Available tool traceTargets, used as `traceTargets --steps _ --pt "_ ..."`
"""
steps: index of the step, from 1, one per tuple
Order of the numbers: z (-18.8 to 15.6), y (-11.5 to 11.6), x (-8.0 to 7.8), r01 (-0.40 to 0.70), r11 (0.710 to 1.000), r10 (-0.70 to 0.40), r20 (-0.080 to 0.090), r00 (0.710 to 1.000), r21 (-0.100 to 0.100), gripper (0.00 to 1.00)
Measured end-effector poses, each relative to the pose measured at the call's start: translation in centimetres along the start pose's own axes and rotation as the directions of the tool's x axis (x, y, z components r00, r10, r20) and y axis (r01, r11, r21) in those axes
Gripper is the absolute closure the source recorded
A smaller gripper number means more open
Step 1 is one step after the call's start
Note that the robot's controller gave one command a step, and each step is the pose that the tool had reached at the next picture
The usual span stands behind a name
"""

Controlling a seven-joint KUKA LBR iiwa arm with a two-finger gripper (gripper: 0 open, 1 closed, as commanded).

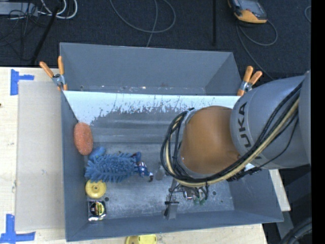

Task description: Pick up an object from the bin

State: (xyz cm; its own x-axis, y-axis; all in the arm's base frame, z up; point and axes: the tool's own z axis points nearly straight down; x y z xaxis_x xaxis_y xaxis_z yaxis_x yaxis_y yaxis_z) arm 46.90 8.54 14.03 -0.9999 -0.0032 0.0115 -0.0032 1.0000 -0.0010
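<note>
Four things lie in the left half of the bin (152, 75): orange oval sponge (83, 138), blue fuzzy brush (110, 166), yellow disc (95, 188), and black-and-yellow tape measure (96, 210) in the near-left corner. My gripper (170, 210) hangs below the orange wrist cover (208, 139), low over bare floor by the near wall. Nearest to it is the brush, well to its left. Grip spread or pressed together: cannot tell.
</note>
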Motion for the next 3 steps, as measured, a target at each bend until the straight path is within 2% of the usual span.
traceTargets --steps 1,2,3 --pt "-0.4 0.0 -0.2 -0.004 1.000 0.004 0.008 1.000 -0.001 0.00" --pt "4.4 3.1 -6.6 -0.088 0.996 0.088 0.016 0.996 -0.004 0.00" --pt "4.4 4.1 -9.2 -0.105 0.994 0.105 0.010 0.994 -0.001 0.00"
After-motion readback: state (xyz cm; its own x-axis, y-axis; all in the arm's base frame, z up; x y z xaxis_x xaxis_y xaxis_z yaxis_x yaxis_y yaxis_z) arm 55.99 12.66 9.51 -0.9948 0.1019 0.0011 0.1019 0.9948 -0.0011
